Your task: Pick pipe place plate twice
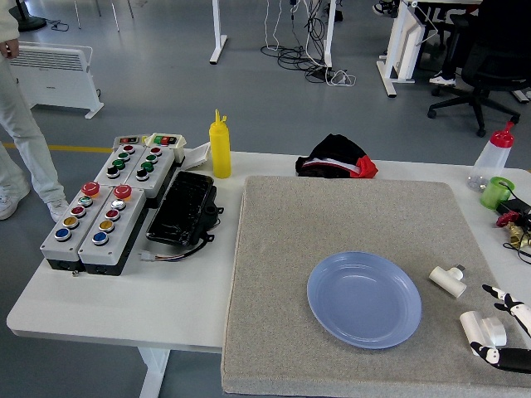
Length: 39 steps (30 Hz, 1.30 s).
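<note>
Right hand (500,330) at bench's near-right corner, fingers spread around pipe fitting (481,330), probably pre-grasp; plate (363,298) empty.

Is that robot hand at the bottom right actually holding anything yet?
Not clearly. The right hand has its fingers around the nearer white pipe piece, which lies on the mat; a closed grip cannot be told.

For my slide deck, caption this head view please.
Right hand holds open fingers around a white pipe fitting beside the empty blue plate; second fitting waits.

the white table (124,307) carries a grey mat (332,224), button boxes (99,211), a yellow bottle (220,148) and a black tray (182,207).
</note>
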Motion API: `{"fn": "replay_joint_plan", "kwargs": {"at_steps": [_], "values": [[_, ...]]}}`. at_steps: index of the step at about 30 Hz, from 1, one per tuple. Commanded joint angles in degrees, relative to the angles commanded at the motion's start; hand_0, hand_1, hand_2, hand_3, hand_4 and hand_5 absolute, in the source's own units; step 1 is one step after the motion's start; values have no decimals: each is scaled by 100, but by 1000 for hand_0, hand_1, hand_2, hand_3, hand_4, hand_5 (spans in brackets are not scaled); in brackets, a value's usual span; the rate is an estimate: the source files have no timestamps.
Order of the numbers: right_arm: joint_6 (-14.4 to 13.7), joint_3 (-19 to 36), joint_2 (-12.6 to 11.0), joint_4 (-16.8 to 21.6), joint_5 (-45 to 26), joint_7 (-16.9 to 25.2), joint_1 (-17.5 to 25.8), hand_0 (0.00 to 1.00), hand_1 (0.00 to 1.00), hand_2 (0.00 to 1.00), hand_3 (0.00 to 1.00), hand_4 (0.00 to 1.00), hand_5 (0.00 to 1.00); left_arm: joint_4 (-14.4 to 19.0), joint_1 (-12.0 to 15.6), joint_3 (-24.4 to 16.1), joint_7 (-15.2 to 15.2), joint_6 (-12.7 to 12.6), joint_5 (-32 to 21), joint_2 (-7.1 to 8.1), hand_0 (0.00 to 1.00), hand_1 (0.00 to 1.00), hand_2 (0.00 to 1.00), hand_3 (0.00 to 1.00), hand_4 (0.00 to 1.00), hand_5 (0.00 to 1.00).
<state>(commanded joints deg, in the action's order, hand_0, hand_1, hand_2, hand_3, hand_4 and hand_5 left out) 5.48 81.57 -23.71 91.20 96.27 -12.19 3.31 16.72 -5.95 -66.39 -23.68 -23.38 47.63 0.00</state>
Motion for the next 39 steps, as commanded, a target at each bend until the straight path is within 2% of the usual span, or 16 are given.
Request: {"fn": "replay_joint_plan", "kwargs": {"at_steps": [3,5,6,11,12,17,18,23,24,29,30,35,36,39], "values": [[76,-50,-7,-91,95,-152,-41,998,922,982,950,797,359,4,3,0,-19,-3,17,0,581,626,643,605,397,998],[16,-77,-8,-117,110,-153,-56,998,922,982,950,797,359,6,9,-3,-31,-8,25,0,581,626,643,605,397,998],[-8,-84,-9,-122,112,-148,-60,972,886,939,907,784,356,7,12,-4,-34,-11,27,0,581,626,642,604,396,998],[-57,-93,-30,-166,170,-209,-97,972,886,939,907,784,356,12,23,-8,-57,-15,47,0,581,626,642,604,396,998],[-80,-100,-33,-178,178,-194,-105,891,835,852,845,757,342,14,25,-15,-65,-14,63,0,582,626,642,604,396,998],[-61,-138,-32,-234,231,-197,-142,891,835,852,845,757,342,20,37,-30,-96,-18,100,0,582,626,642,604,396,998],[-52,-146,-30,-245,236,-201,-149,788,736,761,791,740,329,21,41,-32,-99,-19,103,0,582,625,642,603,396,998],[-49,-198,-19,-300,226,-176,-186,788,736,761,791,740,329,20,47,-20,-105,-10,97,0,582,625,642,603,396,998],[-72,-204,-16,-309,212,-159,-190,658,651,653,747,707,303,20,45,-17,-103,-9,91,0,582,626,641,603,394,998],[-271,-202,4,-350,150,12,-204,658,651,653,747,707,303,19,33,-7,-104,0,81,0,582,626,641,603,394,998],[-278,-201,5,-352,150,20,-205,433,511,562,691,661,277,19,32,-8,-104,0,82,0,582,625,640,601,393,998],[-252,-117,19,-390,161,104,-220,433,511,562,691,661,277,17,19,1,-103,2,67,0,582,625,640,601,393,998],[-261,-110,19,-391,157,124,-218,369,473,547,678,643,272,16,15,1,-99,5,65,0,583,625,640,600,392,998],[-290,-103,20,-377,140,168,-222,369,473,547,678,643,272,15,3,3,-100,9,66,0,583,625,640,600,392,998]]}}
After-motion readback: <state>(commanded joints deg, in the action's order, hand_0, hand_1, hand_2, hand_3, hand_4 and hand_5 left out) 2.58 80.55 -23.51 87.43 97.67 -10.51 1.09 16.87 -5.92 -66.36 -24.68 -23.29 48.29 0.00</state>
